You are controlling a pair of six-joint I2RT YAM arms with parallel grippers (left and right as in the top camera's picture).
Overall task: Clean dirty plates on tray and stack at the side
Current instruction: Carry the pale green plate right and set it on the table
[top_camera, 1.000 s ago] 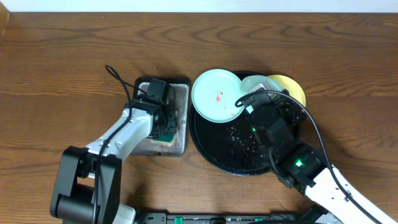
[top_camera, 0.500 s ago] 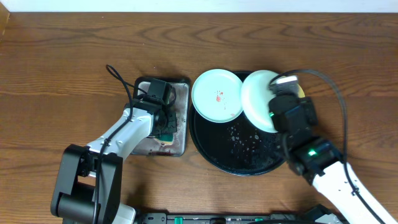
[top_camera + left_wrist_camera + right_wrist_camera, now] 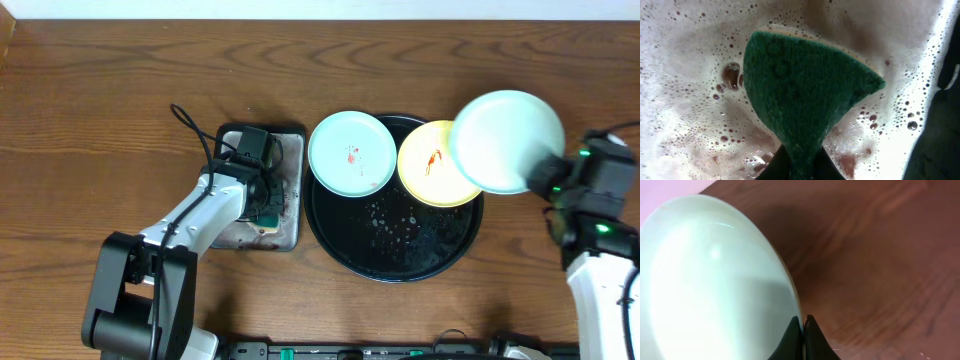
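Three small round plates are in view. Two are mint-blue, the left mint-blue plate point(image 3: 349, 152) and the right mint-blue plate point(image 3: 505, 138), and one is the yellow plate point(image 3: 432, 165) between them. Two of the three show red smears: the left mint-blue one and the yellow one. There is one large round black tray point(image 3: 390, 245). To its left is one small rectangular metal tray point(image 3: 291, 180), and with it one green sponge point(image 3: 800, 100). Two robot arms are in the scene, the left arm point(image 3: 195, 218) and the right arm point(image 3: 600, 285).
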